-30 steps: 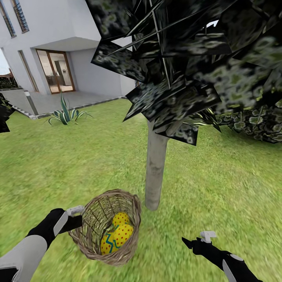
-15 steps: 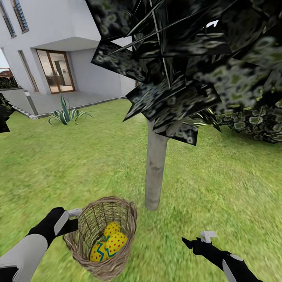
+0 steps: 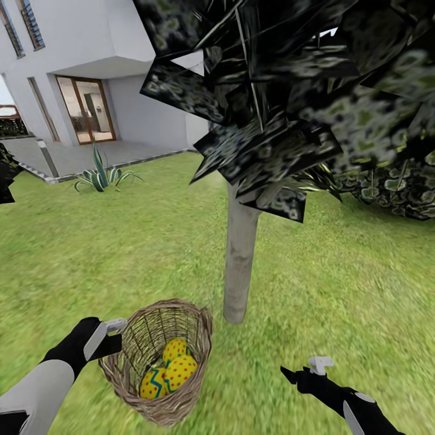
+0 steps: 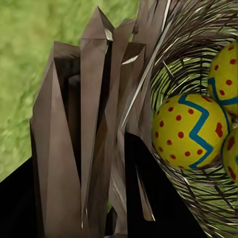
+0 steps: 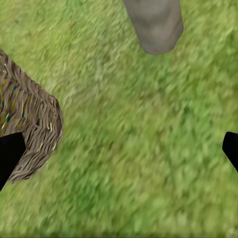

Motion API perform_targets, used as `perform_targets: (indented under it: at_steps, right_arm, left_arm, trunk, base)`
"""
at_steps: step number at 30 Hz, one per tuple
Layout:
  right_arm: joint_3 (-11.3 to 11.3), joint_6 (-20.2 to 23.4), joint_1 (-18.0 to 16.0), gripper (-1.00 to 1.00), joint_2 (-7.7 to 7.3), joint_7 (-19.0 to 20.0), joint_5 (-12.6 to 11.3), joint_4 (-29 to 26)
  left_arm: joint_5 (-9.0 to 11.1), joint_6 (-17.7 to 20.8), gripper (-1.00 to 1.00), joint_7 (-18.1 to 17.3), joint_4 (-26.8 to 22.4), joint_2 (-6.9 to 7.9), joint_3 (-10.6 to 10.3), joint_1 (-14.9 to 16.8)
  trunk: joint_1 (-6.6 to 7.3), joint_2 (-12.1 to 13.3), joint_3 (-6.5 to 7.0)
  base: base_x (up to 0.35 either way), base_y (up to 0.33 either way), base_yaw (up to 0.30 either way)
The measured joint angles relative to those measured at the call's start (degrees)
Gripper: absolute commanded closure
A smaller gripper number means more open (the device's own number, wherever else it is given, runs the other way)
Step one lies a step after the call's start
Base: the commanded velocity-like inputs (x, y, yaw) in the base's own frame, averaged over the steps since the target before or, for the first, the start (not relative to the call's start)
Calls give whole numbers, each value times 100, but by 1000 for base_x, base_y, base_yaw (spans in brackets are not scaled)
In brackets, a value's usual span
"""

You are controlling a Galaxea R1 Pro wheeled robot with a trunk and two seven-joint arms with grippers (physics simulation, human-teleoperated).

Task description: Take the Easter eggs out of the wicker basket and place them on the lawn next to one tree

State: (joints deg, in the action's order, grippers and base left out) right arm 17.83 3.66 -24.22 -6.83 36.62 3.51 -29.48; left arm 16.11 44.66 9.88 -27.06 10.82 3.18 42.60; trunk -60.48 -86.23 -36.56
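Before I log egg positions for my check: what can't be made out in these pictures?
- Third yellow red-dotted egg: cut by the left wrist view's edge; in the head view, the brown woven wicker basket wall leaves three eggs showing.
- Left claw: fingertips hidden by the basket's rim.
- Right claw: tips cut by frame edges.

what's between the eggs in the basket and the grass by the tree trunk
Only the wicker basket wall itself: the Easter eggs lie inside it, tilted in the left gripper. Beyond its rim, just open lawn runs to the tree trunk's base.
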Motion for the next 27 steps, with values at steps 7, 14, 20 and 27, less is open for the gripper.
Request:
perform_targets:
  at_steps: [7,14,20,27]
  right_arm:
    - [0,0,0,-100,0,0,0,-1]
    - [-8,0,0,-100,0,-15,-6,12]
    - [-9,-6,0,-100,0,-20,-8,17]
    - [-8,-24,0,-100,0,-17,-8,21]
  left_arm:
    - [2,0,100,0,9,0,0,0]
    - [5,0,100,0,8,0,0,0]
    - [2,0,100,0,2,-4,-1,0]
    - [2,0,100,0,6,-9,-1,0]
  trunk:
    - [-154,-281,-126]
    - [-308,-562,-251]
    - [-439,-802,-359]
    - [-593,-1083,-485]
  base:
    - [0,0,0]
    - [0,0,0]
    - [0,0,0]
    - [0,0,0]
